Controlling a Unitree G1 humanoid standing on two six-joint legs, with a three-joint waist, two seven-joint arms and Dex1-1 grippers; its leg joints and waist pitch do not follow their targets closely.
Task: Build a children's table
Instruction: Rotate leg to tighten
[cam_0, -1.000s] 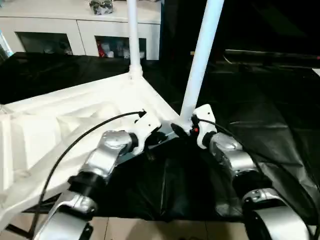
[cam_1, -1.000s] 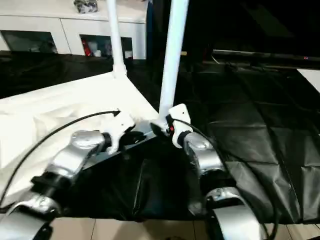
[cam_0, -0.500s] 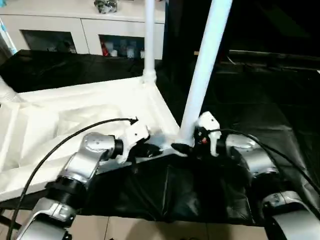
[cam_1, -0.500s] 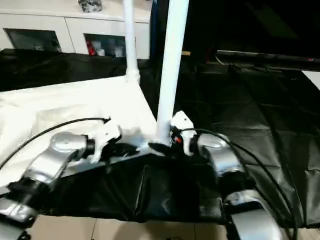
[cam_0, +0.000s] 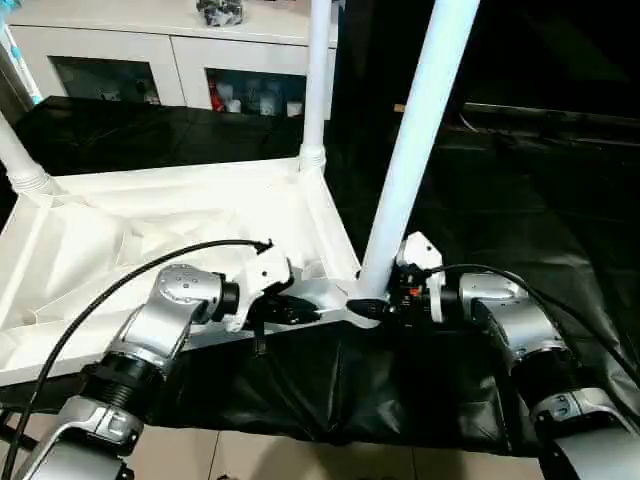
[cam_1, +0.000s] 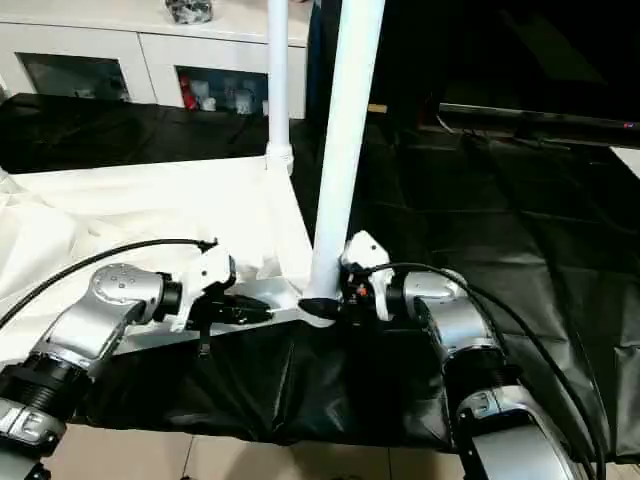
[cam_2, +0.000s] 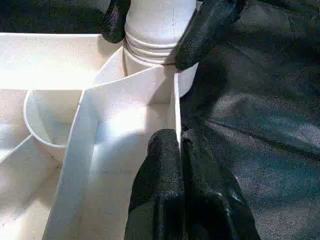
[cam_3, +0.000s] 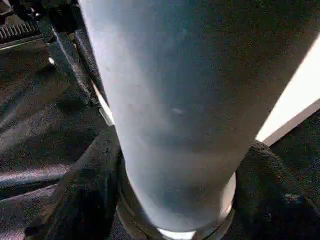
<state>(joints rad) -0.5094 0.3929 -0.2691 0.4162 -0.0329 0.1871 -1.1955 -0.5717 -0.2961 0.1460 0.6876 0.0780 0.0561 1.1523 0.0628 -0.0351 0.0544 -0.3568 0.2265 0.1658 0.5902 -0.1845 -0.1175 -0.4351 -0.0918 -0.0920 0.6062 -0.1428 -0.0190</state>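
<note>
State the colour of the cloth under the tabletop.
Black cloth, best in the left eye view.

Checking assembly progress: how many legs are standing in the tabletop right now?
3. Near right corner leg, with the right gripper around its base; far right corner leg; far left corner leg. A fourth may be out of frame.

Smooth white plastic tabletop (cam_0: 150, 230) and leg (cam_0: 415, 150); glossy, seemingly plastic black sheet (cam_0: 540, 200) beneath.

White tabletop (cam_0: 180, 215), ribbed underneath, and white tube legs (cam_0: 420, 140); the bench (cam_0: 520, 200) is draped in glossy black sheeting. Both claws, left claw (cam_0: 290, 312) and right claw (cam_0: 372, 305), have black fingers on silver forearms (cam_0: 165, 320); white glass-door cabinet (cam_0: 130, 70) behind
</note>
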